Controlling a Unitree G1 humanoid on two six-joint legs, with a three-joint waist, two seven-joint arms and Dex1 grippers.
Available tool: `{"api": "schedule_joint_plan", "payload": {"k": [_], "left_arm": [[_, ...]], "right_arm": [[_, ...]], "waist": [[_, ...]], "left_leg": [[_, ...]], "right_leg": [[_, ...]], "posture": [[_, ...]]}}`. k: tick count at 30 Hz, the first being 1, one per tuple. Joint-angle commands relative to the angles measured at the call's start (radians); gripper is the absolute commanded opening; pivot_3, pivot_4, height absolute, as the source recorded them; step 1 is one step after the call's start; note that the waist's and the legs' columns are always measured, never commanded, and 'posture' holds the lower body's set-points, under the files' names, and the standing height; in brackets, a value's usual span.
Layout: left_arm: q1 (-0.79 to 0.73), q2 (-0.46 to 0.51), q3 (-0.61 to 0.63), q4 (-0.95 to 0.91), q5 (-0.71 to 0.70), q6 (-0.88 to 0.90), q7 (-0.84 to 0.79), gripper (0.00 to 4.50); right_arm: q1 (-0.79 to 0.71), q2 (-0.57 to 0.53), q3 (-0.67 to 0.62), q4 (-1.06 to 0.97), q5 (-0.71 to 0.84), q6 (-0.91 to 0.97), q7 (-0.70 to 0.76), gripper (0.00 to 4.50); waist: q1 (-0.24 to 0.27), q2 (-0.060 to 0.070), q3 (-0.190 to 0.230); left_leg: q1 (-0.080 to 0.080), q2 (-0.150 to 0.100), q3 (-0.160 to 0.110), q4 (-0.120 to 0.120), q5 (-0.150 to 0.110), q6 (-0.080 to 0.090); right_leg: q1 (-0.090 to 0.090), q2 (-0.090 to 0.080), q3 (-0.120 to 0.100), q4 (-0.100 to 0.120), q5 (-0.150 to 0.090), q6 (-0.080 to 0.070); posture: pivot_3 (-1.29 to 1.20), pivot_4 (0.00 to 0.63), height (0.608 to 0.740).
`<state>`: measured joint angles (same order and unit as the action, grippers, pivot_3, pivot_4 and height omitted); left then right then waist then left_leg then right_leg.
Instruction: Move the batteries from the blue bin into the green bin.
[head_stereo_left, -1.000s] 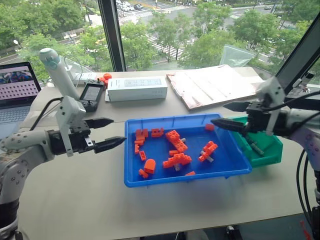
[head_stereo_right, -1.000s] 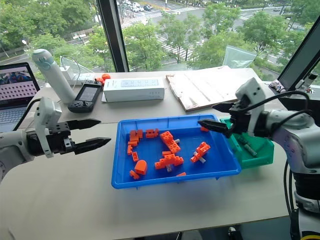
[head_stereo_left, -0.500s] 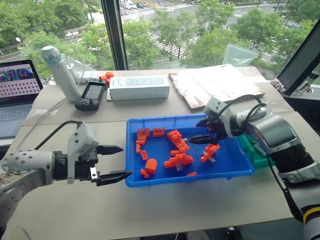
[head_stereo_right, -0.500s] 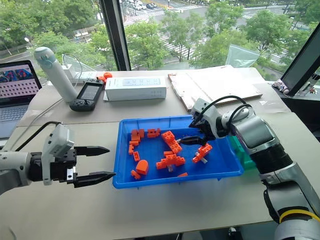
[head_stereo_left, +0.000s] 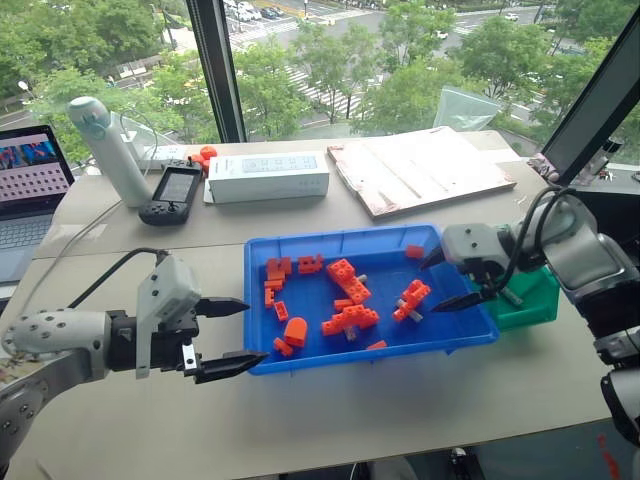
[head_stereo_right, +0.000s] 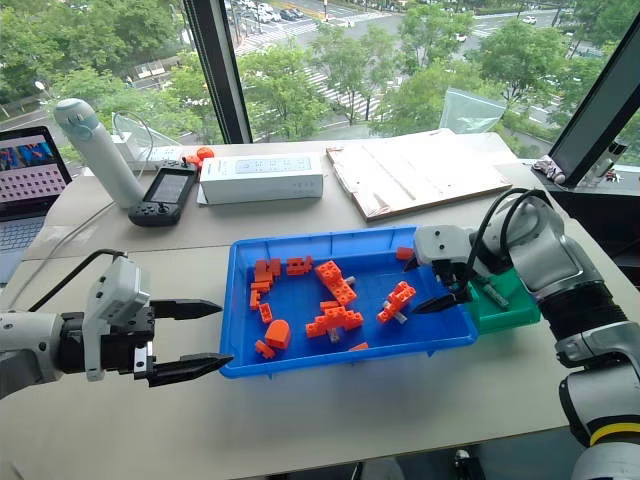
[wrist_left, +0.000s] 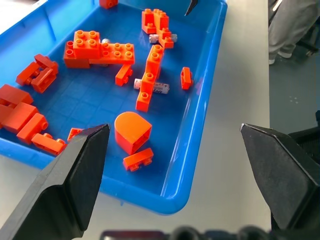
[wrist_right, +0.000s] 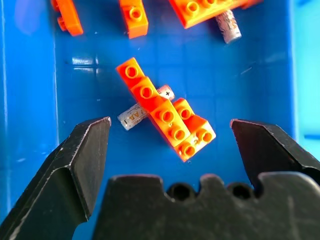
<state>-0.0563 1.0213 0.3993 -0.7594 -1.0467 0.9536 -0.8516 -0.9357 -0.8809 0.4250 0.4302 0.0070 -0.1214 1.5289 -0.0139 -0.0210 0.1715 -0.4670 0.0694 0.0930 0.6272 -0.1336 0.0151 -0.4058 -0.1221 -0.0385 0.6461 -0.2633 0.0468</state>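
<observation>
Left eye view has the blue bin (head_stereo_left: 262, 300) in the middle of the pale surface (head_stereo_left: 330, 410), holding orange toy bricks (head_stereo_left: 350, 318) and a few batteries, with the smaller green bin (head_stereo_left: 535, 300) touching its right end. Right gripper (head_stereo_left: 452, 282) hangs over the blue bin's right end, its fingers (wrist_right: 82, 165) spread wide and empty. Right wrist view shows one AA battery (wrist_right: 134, 114) lying between those fingers, half tucked under an orange brick cluster (wrist_right: 167, 117). Left gripper (head_stereo_left: 232, 335) sits just outside the bin's left rim, fingers apart, holding nothing.
</observation>
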Motion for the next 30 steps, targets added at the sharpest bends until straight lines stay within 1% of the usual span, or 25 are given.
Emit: {"api": "schedule_joint_plan", "payload": {"k": [1, 4, 6, 7, 8, 9, 11, 12, 14, 17, 22, 25, 28, 30], "left_arm": [[-0.016, 0.005, -0.003, -0.042, -0.053, -0.019, 0.007, 4.50], [-0.026, 0.007, -0.015, -0.037, -0.051, -0.025, 0.023, 4.50], [-0.028, 0.009, -0.019, -0.038, -0.051, -0.027, 0.025, 4.50], [-0.028, 0.010, -0.020, -0.038, -0.051, -0.028, 0.025, 4.50], [-0.029, 0.012, -0.021, -0.037, -0.049, -0.029, 0.024, 4.50], [-0.030, 0.014, -0.022, -0.034, -0.047, -0.031, 0.022, 4.50], [-0.031, 0.019, -0.025, -0.029, -0.042, -0.035, 0.019, 4.50], [-0.032, 0.020, -0.026, -0.027, -0.042, -0.037, 0.019, 4.50], [-0.036, 0.023, -0.031, -0.021, -0.038, -0.040, 0.018, 4.50], [-0.046, 0.027, -0.048, -0.016, -0.019, -0.050, 0.015, 4.50], [-0.051, 0.028, -0.059, -0.012, -0.003, -0.060, 0.014, 4.50], [-0.050, 0.027, -0.060, -0.014, -0.004, -0.061, 0.016, 4.50], [-0.053, 0.027, -0.062, -0.015, -0.003, -0.061, 0.019, 4.50], [-0.055, 0.027, -0.064, -0.015, -0.002, -0.061, 0.020, 4.50]], "right_arm": [[-0.040, 0.014, -0.014, 0.040, -0.034, -0.102, 0.029, 4.49], [-0.047, 0.048, -0.004, 0.084, -0.065, -0.154, 0.023, 4.49], [-0.055, 0.060, -0.002, 0.117, -0.089, -0.184, 0.017, 3.99], [-0.058, 0.062, 0.000, 0.132, -0.102, -0.200, 0.019, 3.85], [-0.058, 0.062, 0.001, 0.143, -0.110, -0.210, 0.027, 3.55], [-0.058, 0.063, 0.001, 0.151, -0.114, -0.217, 0.033, 3.11], [-0.056, 0.069, -0.001, 0.160, -0.115, -0.222, 0.044, 2.59], [-0.055, 0.070, -0.001, 0.163, -0.117, -0.225, 0.048, 2.17], [-0.058, 0.075, -0.004, 0.170, -0.119, -0.227, 0.048, 1.49], [-0.101, 0.096, -0.036, 0.224, -0.101, -0.182, 0.029, 0.49], [-0.206, 0.105, -0.072, 0.350, -0.122, -0.160, -0.018, 0.44], [-0.250, 0.117, -0.066, 0.432, -0.184, -0.167, -0.111, 0.44], [-0.275, 0.152, -0.072, 0.496, -0.215, -0.132, -0.197, 0.44], [-0.283, 0.167, -0.078, 0.510, -0.224, -0.137, -0.233, 1.45]], "waist": [[0.002, 0.000, 0.000], [0.003, 0.000, 0.000], [0.002, 0.000, 0.000], [0.002, 0.000, 0.000], [0.003, 0.000, 0.000], [0.003, 0.000, 0.000], [0.002, 0.000, 0.000], [0.001, 0.000, 0.000], [0.001, 0.000, 0.000], [0.000, 0.000, 0.000], [-0.001, 0.000, 0.000], [0.000, 0.000, 0.000], [0.000, 0.000, 0.000], [-0.001, 0.000, 0.000]], "left_leg": [[0.000, 0.000, 0.000, 0.000, 0.000, 0.000], [0.000, 0.000, -0.001, 0.000, 0.000, 0.000], [0.000, 0.000, -0.001, 0.000, 0.000, 0.000], [0.000, 0.000, -0.001, 0.000, 0.000, 0.000], [0.000, 0.000, -0.001, 0.000, 0.000, 0.000], [0.000, 0.000, -0.001, 0.000, 0.001, -0.001], [0.000, 0.000, -0.001, 0.000, 0.000, -0.001], [0.000, 0.000, -0.001, 0.000, 0.001, -0.001], [0.000, 0.000, -0.001, 0.000, 0.001, -0.001], [0.001, 0.000, -0.002, 0.000, 0.001, -0.001], [0.001, 0.000, -0.002, 0.000, 0.001, -0.002], [0.001, 0.000, -0.002, 0.000, 0.001, -0.002], [0.001, 0.000, -0.002, 0.000, 0.001, -0.002], [0.001, 0.000, -0.002, 0.000, 0.001, -0.002]], "right_leg": [[0.000, 0.000, 0.000, 0.000, 0.000, 0.000], [0.001, 0.001, 0.000, 0.000, 0.000, 0.000], [0.001, 0.001, 0.000, 0.000, 0.000, 0.000], [0.001, 0.001, 0.000, 0.000, 0.000, 0.000], [0.001, 0.001, 0.000, 0.000, 0.000, 0.000], [0.001, 0.001, 0.000, 0.000, 0.000, 0.000], [0.001, 0.001, 0.000, 0.000, 0.000, 0.000], [0.001, 0.001, 0.000, 0.000, 0.000, 0.000], [0.001, 0.001, 0.000, 0.001, 0.000, 0.000], [0.001, 0.001, 0.000, 0.001, 0.000, 0.000], [0.001, 0.001, 0.000, 0.001, 0.000, 0.000], [0.001, 0.001, 0.000, 0.001, 0.000, 0.000], [0.001, 0.001, 0.000, 0.001, 0.000, 0.000], [0.001, 0.001, 0.000, 0.002, 0.000, -0.001]], "posture": [[0.00, 0.150, 0.740], [0.00, 0.150, 0.740], [0.00, 0.150, 0.740], [0.00, 0.150, 0.740], [0.00, 0.150, 0.740], [0.00, 0.150, 0.740], [0.00, 0.150, 0.740], [0.00, 0.150, 0.740], [0.00, 0.150, 0.740], [0.00, 0.150, 0.740], [0.00, 0.150, 0.740], [0.00, 0.150, 0.740], [0.00, 0.150, 0.740], [0.00, 0.150, 0.740]]}}
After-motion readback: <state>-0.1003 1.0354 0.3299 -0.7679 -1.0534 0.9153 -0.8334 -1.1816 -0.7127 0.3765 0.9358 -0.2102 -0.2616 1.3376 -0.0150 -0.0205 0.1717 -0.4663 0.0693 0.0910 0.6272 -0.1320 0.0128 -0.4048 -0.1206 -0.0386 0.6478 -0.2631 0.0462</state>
